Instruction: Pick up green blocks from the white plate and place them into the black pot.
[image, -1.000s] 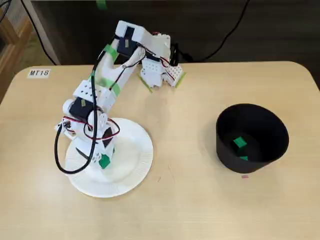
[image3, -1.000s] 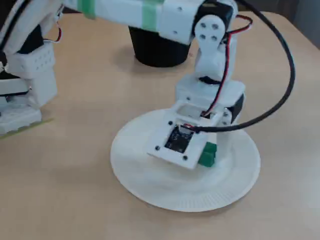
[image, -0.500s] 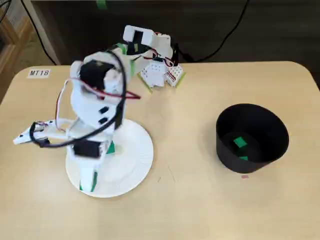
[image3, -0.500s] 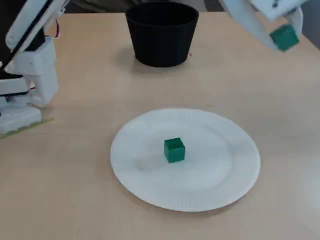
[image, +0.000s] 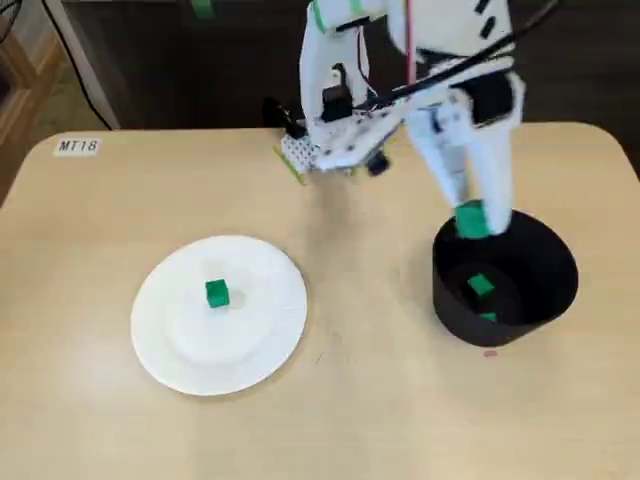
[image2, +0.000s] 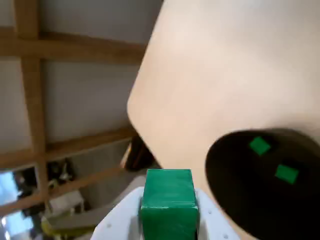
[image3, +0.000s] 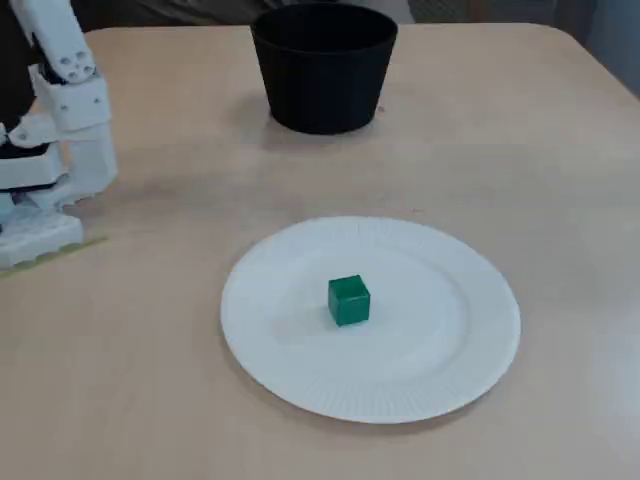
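The small green plastic cube (image: 470, 219) hangs right of centre in a fixed view, pinched in the white gripper (image: 472, 223) above the left rim of the round black pot (image: 448, 300). The carry seems nearly done; the next move is to shift over the opening and release. The cube has no long axis, and its faces sit square to the jaws.
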